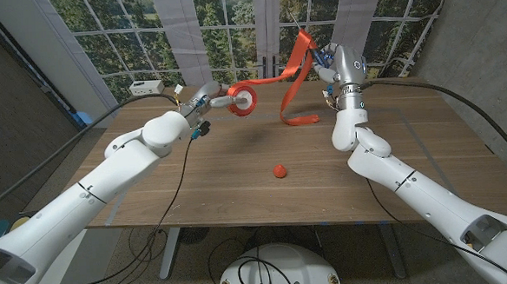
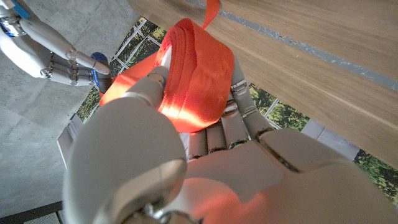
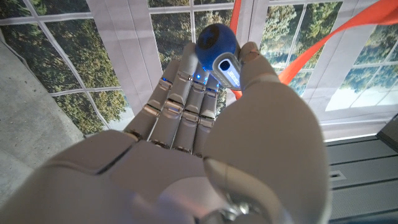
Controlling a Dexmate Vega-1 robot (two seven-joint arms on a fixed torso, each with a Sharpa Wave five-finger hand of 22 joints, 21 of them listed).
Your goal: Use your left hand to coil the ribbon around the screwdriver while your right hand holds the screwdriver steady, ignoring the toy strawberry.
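Grained wooden table [image 1: 238,173]: left hand [image 1: 206,97] grips satiny ribbon [image 1: 243,99] roll; right hand [image 1: 335,64] grips blue-handled screwdriver [image 3: 217,42].

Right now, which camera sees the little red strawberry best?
The head view: the toy strawberry sits in plain sight on the wooden table, between both arms. The wrist views look at the ribbon roll and the blue screwdriver handle instead.

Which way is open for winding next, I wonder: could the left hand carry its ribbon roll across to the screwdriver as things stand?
Probably yes. The left hand grips the ribbon roll, and the ribbon already runs to the screwdriver held up by the right hand. Only open air lies between them; the toy strawberry sits nearer the robot.
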